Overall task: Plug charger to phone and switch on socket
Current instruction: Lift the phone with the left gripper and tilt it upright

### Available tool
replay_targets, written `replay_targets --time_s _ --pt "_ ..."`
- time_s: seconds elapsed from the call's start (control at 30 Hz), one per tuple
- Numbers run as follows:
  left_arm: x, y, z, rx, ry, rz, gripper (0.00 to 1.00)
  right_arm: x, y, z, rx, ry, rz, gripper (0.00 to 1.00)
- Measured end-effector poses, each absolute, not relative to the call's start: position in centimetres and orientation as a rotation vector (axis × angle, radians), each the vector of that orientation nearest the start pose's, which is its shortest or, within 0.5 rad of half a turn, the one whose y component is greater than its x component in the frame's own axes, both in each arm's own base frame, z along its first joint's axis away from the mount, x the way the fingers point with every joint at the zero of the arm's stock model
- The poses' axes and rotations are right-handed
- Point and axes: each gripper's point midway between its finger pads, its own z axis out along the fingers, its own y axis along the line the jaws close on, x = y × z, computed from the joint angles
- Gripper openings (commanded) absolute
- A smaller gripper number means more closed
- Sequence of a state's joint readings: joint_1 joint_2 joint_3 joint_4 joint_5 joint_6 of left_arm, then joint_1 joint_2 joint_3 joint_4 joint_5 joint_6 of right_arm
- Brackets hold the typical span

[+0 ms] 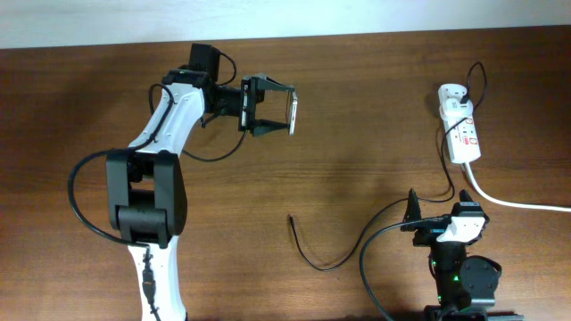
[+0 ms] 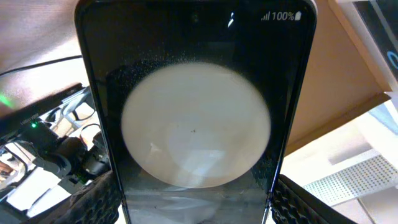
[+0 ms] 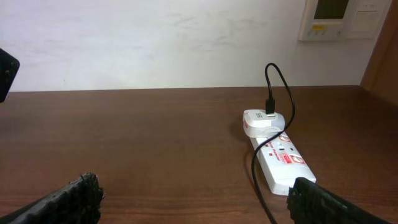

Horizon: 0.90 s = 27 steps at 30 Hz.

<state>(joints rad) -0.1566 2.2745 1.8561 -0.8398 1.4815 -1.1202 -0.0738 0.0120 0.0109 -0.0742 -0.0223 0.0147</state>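
The black phone (image 1: 291,111) hangs in the air over the back of the table, seen edge-on, with my left gripper (image 1: 272,107) shut on its sides. Its glossy face (image 2: 196,112) fills the left wrist view between both pads (image 2: 93,202). The white socket (image 1: 462,134) lies at the far right, also seen in the right wrist view (image 3: 280,158), with a white adapter (image 3: 262,121) plugged in. From there the thin black charger (image 1: 326,265) runs down and curves left to its free plug tip (image 1: 290,217) on the table. My right gripper (image 1: 442,214) stands open and empty near the socket, its jaws (image 3: 196,208) wide.
The socket's thick white cord (image 1: 517,203) trails off the right edge. The charger cable (image 3: 256,180) passes just left of the socket's near end. A pale wall with a wall panel (image 3: 339,18) stands behind the table.
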Motion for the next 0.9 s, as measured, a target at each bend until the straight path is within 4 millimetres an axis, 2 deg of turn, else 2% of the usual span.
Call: replay_targets --time_s 0.43,0.9 --pt "43.41 -24.19 18.50 0.729 -1.778 1.533 0.00 24.59 -1.43 15.79 0.055 1.645 -0.027 0.98" --pt "43.41 -24.19 18.50 0.732 -1.776 1.531 0.00 24.58 -1.43 15.79 0.055 1.645 -0.027 0.99"
